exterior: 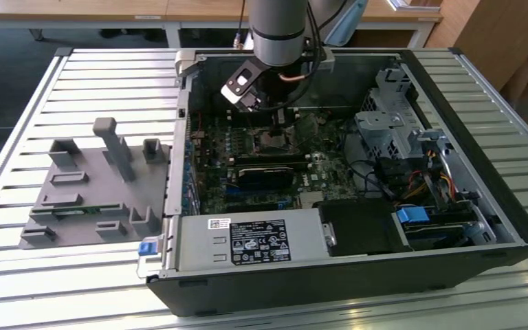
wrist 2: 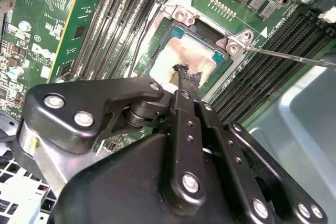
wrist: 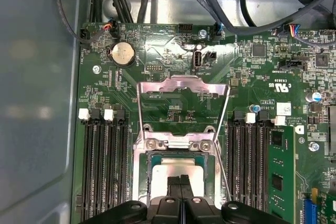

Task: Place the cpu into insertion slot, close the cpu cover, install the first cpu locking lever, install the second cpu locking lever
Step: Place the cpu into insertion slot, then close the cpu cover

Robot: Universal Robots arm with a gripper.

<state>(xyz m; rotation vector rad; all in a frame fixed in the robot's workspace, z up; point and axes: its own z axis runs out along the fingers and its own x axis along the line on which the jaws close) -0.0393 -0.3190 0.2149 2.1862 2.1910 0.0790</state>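
1. Pale silvery metal, stained tan near the middle: the cpu [wrist 2: 176,59]. It lies flat inside the insertion slot [wrist 2: 203,34] on the green motherboard [wrist: 173,51], mid-case in the exterior view.
2. Gripper [wrist 2: 186,74]: the black fingers are brought together with no gap and clasp nothing. The taped tips rest on, or just over, the chip's face. Judged purpose: pressing or checking the chip's seat, not carrying it.
3. The cpu cover [wrist: 182,83]: a thin metal frame swung up and back on its hinge at the socket's far edge. This leaves the chip exposed; the cover is not yet closed.
4. Locking lever [wrist 2: 294,57]: a thin wire rod, raised and unlatched, beside the socket. It is likely left free so that the cover can swing.
5. Memory slots [wrist: 105,156]: black rows flanking the socket on both sides.
6. Computer case [exterior: 337,282]: it lies open on a slatted table [exterior: 16,289]. A grey fixture [exterior: 90,185] stands outside the case at the exterior view's left, well apart from the work.
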